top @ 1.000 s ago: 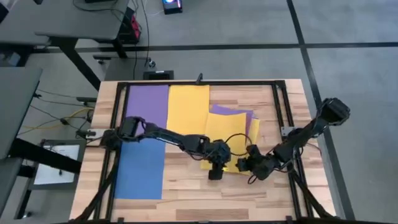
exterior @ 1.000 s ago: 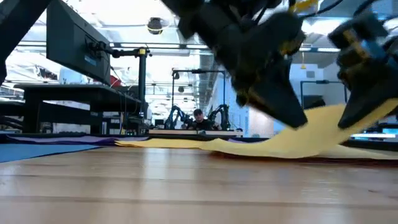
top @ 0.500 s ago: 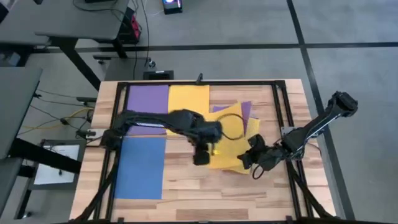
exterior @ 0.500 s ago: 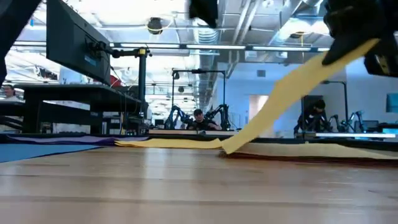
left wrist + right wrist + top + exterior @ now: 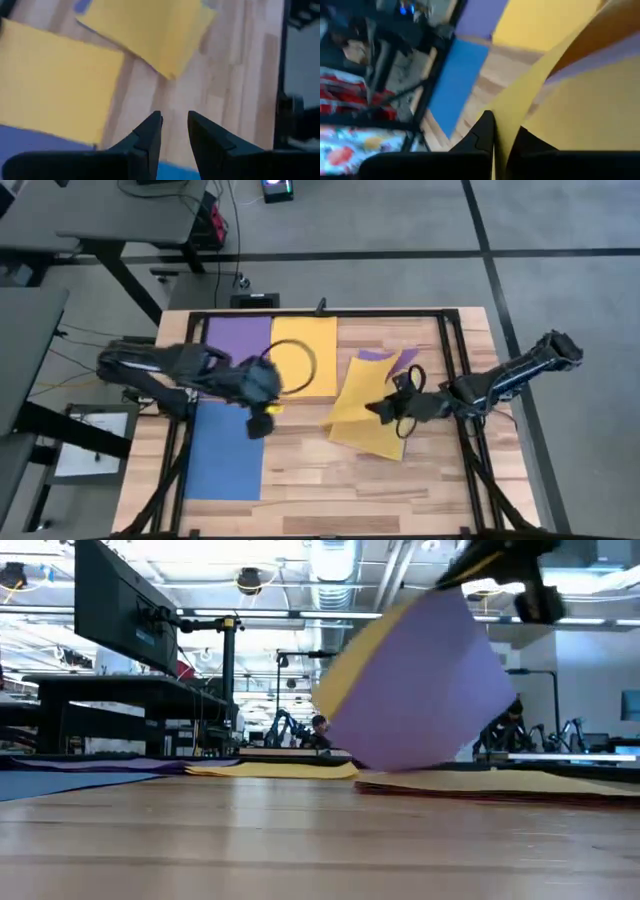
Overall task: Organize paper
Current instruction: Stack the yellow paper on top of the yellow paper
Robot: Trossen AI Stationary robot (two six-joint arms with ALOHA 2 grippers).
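My right gripper is shut on a yellow sheet of paper and holds it up over the table's right half. In the low view the raised sheet's underside shows purple with a yellow edge. Below it a pile lies flat, yellow on top. A purple sheet, a yellow sheet and a blue sheet lie flat on the left half. My left gripper hovers by the blue sheet's far right corner, slightly open, with nothing between its fingers. My right gripper pinches the yellow sheet's edge between its two fingers, coming from the table's right side. Whether it holds one layer or two, I cannot tell. The sheet hangs tilted, curving away from the fingers, with its lower edge close above the pile.
A black metal frame runs around the working area. Bare wood lies along the near edge, between the blue sheet and the right arm.
My right gripper has risen and gone toward the far edge and the left, drawing the yellow sheet up off the pile; the sheet now hangs tilted instead of lying bent. My left gripper has risen off the pile and swung toward the table's left, ending by the blue sheet.
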